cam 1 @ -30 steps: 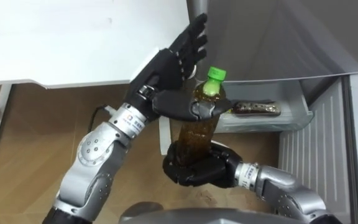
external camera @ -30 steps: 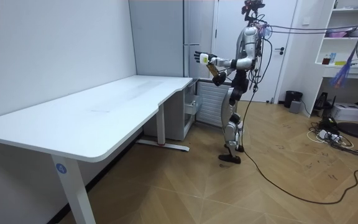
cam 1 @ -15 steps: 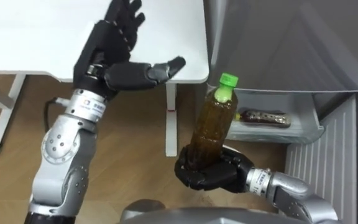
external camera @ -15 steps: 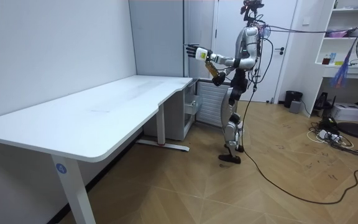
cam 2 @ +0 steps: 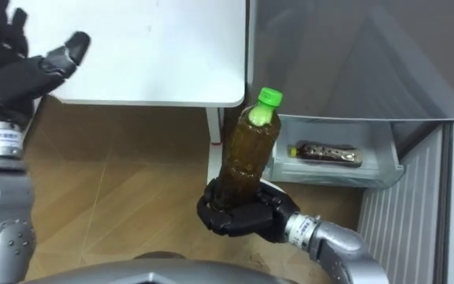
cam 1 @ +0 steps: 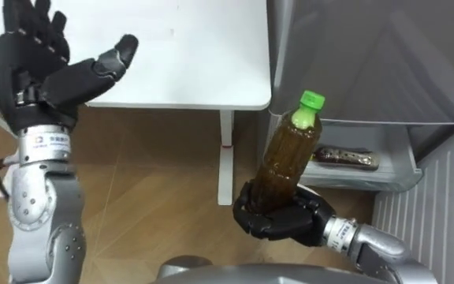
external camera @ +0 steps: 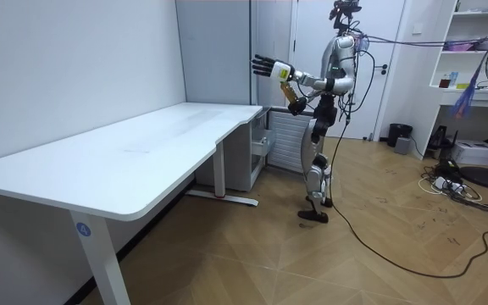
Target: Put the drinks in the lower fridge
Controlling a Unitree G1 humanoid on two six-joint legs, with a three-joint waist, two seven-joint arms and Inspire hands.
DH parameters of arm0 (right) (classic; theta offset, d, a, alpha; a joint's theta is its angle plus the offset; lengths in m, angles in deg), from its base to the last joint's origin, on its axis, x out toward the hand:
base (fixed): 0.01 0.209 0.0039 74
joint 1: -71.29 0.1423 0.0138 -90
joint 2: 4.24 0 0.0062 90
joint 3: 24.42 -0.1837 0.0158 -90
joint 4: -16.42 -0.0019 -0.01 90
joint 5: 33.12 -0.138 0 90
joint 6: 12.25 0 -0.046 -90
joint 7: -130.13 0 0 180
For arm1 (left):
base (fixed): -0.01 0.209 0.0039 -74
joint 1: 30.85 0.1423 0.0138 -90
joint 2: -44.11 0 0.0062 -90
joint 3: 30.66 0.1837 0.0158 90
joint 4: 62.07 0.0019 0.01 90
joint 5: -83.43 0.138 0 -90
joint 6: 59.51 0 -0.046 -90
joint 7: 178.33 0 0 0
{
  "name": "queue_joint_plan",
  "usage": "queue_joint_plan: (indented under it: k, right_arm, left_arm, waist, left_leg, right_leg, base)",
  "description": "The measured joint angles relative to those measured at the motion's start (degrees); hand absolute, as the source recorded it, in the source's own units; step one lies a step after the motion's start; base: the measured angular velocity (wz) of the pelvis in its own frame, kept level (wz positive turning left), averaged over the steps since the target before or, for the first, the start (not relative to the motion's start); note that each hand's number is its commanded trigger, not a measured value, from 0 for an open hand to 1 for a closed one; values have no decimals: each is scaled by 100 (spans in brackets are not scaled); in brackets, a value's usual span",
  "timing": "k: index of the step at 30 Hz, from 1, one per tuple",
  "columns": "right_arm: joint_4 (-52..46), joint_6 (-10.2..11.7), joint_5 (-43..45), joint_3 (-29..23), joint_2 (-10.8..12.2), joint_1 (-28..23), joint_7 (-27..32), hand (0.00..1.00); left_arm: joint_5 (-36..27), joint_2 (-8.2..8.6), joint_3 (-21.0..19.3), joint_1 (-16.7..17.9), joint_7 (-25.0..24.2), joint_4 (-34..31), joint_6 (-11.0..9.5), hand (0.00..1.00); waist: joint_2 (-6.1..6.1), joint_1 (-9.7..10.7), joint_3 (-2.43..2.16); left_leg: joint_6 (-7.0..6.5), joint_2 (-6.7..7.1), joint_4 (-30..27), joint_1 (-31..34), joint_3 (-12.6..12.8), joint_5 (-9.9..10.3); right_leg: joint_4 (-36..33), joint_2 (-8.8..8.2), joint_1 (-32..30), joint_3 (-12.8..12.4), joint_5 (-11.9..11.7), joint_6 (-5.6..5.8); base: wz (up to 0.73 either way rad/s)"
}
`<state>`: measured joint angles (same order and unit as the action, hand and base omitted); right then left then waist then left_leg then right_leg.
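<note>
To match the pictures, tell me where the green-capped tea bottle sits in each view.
Left eye view: bottle right of centre, held by the right hand.
Right eye view: bottle at centre.
Room view: bottle top centre, before the robot's chest.
Shared landmark: the white desk, left of the bottle.

A white desk (cam 1: pixel 195 71) is standing on a wooden floor (cam 1: pixel 148 181), with one of its white legs (cam 1: pixel 225 162) coming down just beside the fridge. Low on the fridge, a pale drawer (cam 1: pixel 361 178) is sitting pulled out over the floor, and a dark bottle (cam 1: pixel 345 157) is lying on its side inside it. In the room view the floor is stretching well past the desk, with a tangle of cables (external camera: pixel 473 203) lying on it and a dark bin (external camera: pixel 399 134) standing near the door.
</note>
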<state>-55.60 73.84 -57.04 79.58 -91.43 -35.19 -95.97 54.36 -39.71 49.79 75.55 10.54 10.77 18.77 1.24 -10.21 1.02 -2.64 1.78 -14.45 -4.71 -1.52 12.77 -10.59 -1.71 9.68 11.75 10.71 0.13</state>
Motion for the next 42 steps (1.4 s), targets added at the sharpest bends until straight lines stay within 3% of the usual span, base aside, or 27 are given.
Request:
queue_joint_plan:
  k: [4, 9, 13, 16, 18, 20, 24, 27, 29, 36, 42]
  right_arm:
    - [-183, -2, -2, -16, 25, -130, 171, 100]
    - [-270, -16, 29, -16, 61, -135, 179, 100]
    - [-271, -241, 217, 0, 125, -140, 211, 100]
    - [-269, -386, 225, 1, 131, -130, 328, 100]
    - [-270, -449, 167, 58, 109, -114, 414, 100]
    - [-270, -508, 150, 96, 112, -101, 512, 100]
    - [-269, -638, 50, 182, 87, -58, 633, 100]
    - [-269, -656, 21, 222, 89, -10, 641, 100]
    - [-265, -666, -19, 236, 80, -10, 670, 100]
    - [-219, -667, -135, 280, -49, 90, 879, 100]
    - [-64, -669, -364, 217, -220, 93, 1188, 100]
  left_arm:
    - [4, 33, -242, 152, 576, 475, -19, 0]
    - [58, 39, -244, 208, 1079, 1326, 10, 0]
    - [51, 37, -234, 238, 1316, 2274, 92, 0]
    - [-26, 37, -74, 291, 1343, 2928, 309, 0]
    - [-208, 31, 75, 282, 1331, 3454, 343, 0]
    - [-303, 31, 277, 288, 1305, 4233, 532, 0]
    - [-534, 17, 569, 350, 1119, 5076, 708, 0]
    - [-501, 8, 654, 418, 771, 5718, 923, 0]
    - [-133, -19, 689, 435, 521, 6099, 1006, 0]
    - [984, -97, 1286, 406, 34, 6649, 1293, 0]
    - [1530, -96, 1422, 319, -338, 6681, 1533, 0]
  waist:
    - [3, -155, -6]
    - [27, -290, -4]
    - [53, -353, -52]
    - [59, -383, -52]
    - [65, -403, -51]
    - [47, -412, -51]
    - [-42, -419, -53]
    - [-49, -388, -55]
    - [-35, -353, -48]
    - [83, -27, -51]
    - [60, 96, -65]
  left_leg:
    - [-1, -5, 74, -95, 22, -3]
    - [-1, -4, 74, -85, 15, -3]
    - [-2, 8, 90, -106, 14, -3]
    - [-1, 0, 94, -142, 7, -3]
    - [2, 0, 95, -145, -2, -5]
    - [3, 5, 91, -139, 3, -4]
    - [2, 10, 84, -91, 31, -5]
    - [1, 5, 100, -81, 58, -5]
    - [2, 3, 101, -65, 65, -5]
    - [2, -2, 81, 129, 94, -10]
    - [3, -4, 99, 111, 120, -10]
  right_leg:
    - [17, 1, 27, 21, 0, 0]
    - [20, -6, 32, 104, 0, 0]
    - [85, -6, 99, 100, -4, -5]
    - [84, 0, 127, 106, -3, -6]
    - [86, 1, 127, 107, -3, -6]
    - [103, -8, 118, 126, -1, -7]
    - [194, -5, 117, 121, -2, -17]
    - [188, -2, 118, 96, -2, -17]
    - [190, 2, 113, 116, -3, -16]
    - [171, 10, -76, 108, -23, -29]
    - [173, 14, -73, 93, -23, -29]
  base:
    - [-2]
    - [0]
    - [0]
    - [0]
    - [0]
    - [0]
    - [0]
    - [-3]
    - [6]
    - [0]
    - [-1]
